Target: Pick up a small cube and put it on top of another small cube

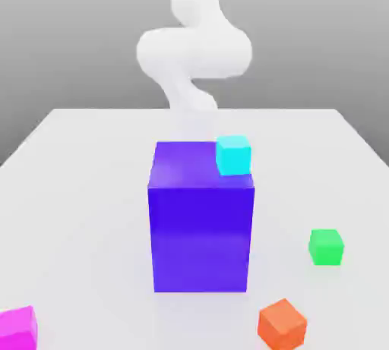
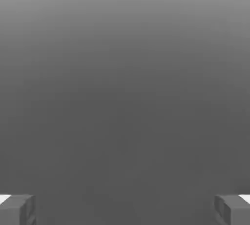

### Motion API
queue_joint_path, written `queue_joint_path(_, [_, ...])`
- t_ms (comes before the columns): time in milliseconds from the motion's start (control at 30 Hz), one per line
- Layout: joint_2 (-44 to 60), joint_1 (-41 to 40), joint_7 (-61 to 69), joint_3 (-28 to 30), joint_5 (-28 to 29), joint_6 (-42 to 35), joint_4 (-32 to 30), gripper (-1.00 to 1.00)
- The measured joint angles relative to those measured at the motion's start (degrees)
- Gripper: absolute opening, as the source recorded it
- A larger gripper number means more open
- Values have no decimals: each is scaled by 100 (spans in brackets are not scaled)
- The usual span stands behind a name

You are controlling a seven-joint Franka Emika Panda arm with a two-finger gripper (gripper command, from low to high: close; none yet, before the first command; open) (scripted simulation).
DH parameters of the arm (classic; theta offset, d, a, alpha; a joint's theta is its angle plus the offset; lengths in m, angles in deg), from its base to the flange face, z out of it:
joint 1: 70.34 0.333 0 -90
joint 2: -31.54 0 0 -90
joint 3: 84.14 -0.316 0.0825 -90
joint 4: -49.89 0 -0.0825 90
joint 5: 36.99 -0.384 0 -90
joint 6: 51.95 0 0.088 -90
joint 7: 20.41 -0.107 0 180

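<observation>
The small cube [image 1: 17, 328] is bright magenta and lies on the white table at the front, at the exterior view's far left, partly cut off by the frame edge. My white arm [image 1: 194, 52] rises at the back of the table, far from that cube. In the hand view my gripper [image 2: 125, 209] is open, its two grey fingertips [image 2: 17, 209] wide apart with nothing between them and only a plain grey background ahead.
A tall blue-violet block [image 1: 201, 227] stands mid-table, between the arm and the front edge. A cyan cube [image 1: 233, 154] appears to sit on its top right corner. A green cube [image 1: 326, 247] and an orange cube [image 1: 282, 324] lie at the front right.
</observation>
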Motion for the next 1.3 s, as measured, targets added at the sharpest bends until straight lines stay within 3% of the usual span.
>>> queue_joint_path(633, [3982, -1364, -2414, 417, -11, 1072, 254, 0])
queue_joint_path(967, [6078, -1842, -3323, 727, -519, 1622, 389, 0])
queue_joint_path(1133, [7116, -2043, -3309, 598, -777, 2275, 580, 0])
queue_joint_path(1167, [7234, -2063, -3294, 575, -801, 2363, 606, -100])
queue_joint_path(1300, [7234, -2064, -3294, 574, -802, 2370, 606, -100])
